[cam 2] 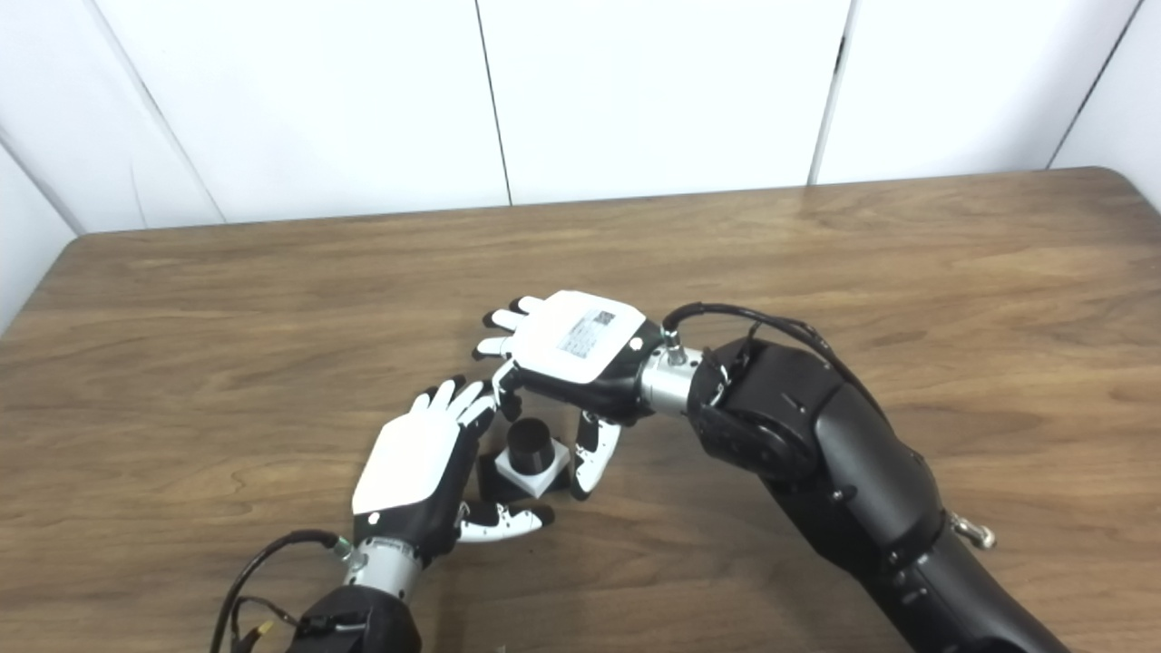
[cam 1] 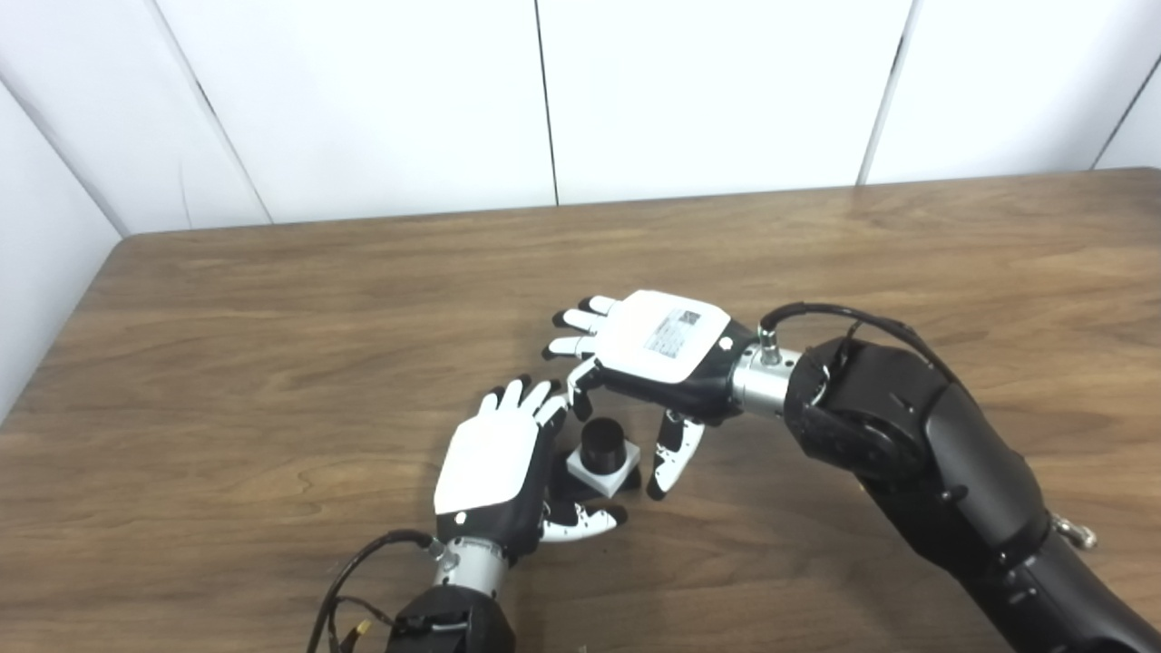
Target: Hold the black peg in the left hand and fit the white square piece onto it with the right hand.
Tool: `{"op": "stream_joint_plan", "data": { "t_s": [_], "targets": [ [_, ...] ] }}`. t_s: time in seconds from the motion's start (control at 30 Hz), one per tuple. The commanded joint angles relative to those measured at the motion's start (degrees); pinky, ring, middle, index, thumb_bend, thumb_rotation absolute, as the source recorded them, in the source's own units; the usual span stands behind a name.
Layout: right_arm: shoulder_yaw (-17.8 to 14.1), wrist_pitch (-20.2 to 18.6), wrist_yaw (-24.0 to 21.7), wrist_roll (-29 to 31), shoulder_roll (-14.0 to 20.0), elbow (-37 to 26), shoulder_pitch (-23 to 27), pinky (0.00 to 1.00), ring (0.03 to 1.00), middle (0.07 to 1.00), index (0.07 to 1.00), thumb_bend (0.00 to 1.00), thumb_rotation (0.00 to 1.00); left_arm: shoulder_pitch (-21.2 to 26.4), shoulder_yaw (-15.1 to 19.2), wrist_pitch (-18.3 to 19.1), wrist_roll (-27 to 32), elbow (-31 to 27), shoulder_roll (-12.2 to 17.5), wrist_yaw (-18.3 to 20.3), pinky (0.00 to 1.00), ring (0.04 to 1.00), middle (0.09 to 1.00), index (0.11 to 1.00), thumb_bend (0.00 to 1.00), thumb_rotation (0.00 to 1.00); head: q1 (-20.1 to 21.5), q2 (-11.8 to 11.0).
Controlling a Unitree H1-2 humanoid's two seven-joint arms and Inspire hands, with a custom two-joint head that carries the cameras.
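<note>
On the bench (cam 1: pixel 272 299): black peg (cam 1: pixel 600 443) seated in white square piece (cam 1: pixel 606 470).
Left hand (cam 1: pixel 490 476) and right hand (cam 1: pixel 667 349) flank it, fingers spread, holding nothing.

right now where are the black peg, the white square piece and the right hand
black peg (cam 1: pixel 600 442): left eye view, on its round top.
white square piece (cam 1: pixel 609 474): left eye view, on its front corner below the peg.
right hand (cam 1: pixel 667 340): left eye view, on its white back plate.
</note>
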State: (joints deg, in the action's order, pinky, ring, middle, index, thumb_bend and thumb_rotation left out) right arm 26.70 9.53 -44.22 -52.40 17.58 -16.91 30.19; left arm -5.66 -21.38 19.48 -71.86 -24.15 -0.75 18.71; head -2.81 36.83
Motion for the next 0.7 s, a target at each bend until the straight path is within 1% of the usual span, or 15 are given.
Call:
{"op": "stream_joint_plan", "data": {
  "t_s": [0.0, 0.1, 0.23, 0.33, 0.4, 0.47, 0.57, 0.67],
  "targets": [
    [-1.47, -1.58, 0.29, 0.41, 0.09, -0.62, 2.57, 1.0, 1.0, 0.938, 0.643, 0.98, 0.29, -0.22, 0.27, -0.14, -0.5, -1.62, -0.73, -0.73, 1.0, 1.0, 0.964, 0.865, 0.83, 0.31, -0.15, 0.05],
    [-2.21, -1.93, 0.84, 0.84, 0.11, -0.6, 2.34, 1.0, 1.0, 0.933, 0.643, 0.99, 0.28, -0.35, 0.62, -0.17, 0.21, -1.87, -0.8, -0.68, 1.0, 1.0, 0.97, 0.872, 0.83, 0.29, -0.23, 0.04],
    [-3.37, -2.08, 1.5, 0.9, 0.42, -0.52, 2.3, 1.0, 1.0, 0.929, 0.648, 0.99, 0.32, -0.37, 1.13, 0.02, 0.65, -2.42, -0.86, -0.12, 1.0, 1.0, 0.982, 0.884, 0.82, 0.28, -0.28, -0.06],
    [-4.85, -2.76, 2.16, 1.64, 0.5, -0.48, 2.07, 1.0, 1.0, 0.924, 0.646, 1.0, 0.33, -0.51, 1.82, -0.1, 0.97, -2.52, -0.88, -1.21, 1.0, 1.0, 0.991, 0.899, 0.8, 0.32, -0.27, -0.08],
    [-5.82, -3.11, 2.53, 2.23, 0.68, -0.44, 1.97, 1.0, 1.0, 0.924, 0.648, 1.0, 0.34, -0.72, 2.51, -0.01, 1.09, -2.74, -1.05, -2.32, 1.0, 1.0, 0.993, 0.905, 0.8, 0.34, -0.32, -0.02],
    [-6.5, -3.3, 2.59, 2.47, 1.0, -0.4, 1.94, 1.0, 1.0, 0.927, 0.654, 1.0, 0.36, -0.85, 3.05, 0.22, 1.17, -3.24, -1.19, -2.44, 1.0, 1.0, 0.999, 0.92, 0.82, 0.39, -0.32, -0.02],
    [-7.79, -4.52, 2.3, 2.99, 1.5, -0.57, 1.76, 1.0, 1.0, 0.929, 0.664, 1.0, 0.36, -1.09, 3.89, 0.14, 1.28, -4.21, -0.98, -2.4, 1.0, 1.0, 0.997, 0.925, 0.83, 0.4, -0.4, -0.09],
    [-8.48, -5.24, 2.47, 3.51, 2.07, -0.68, 1.71, 1.0, 1.0, 0.93, 0.672, 1.0, 0.37, -1.32, 4.88, 0.4, 2.09, -5.06, -1.04, -1.92, 1.0, 1.0, 0.997, 0.925, 0.84, 0.39, -0.22, -0.01]
  ]
}}
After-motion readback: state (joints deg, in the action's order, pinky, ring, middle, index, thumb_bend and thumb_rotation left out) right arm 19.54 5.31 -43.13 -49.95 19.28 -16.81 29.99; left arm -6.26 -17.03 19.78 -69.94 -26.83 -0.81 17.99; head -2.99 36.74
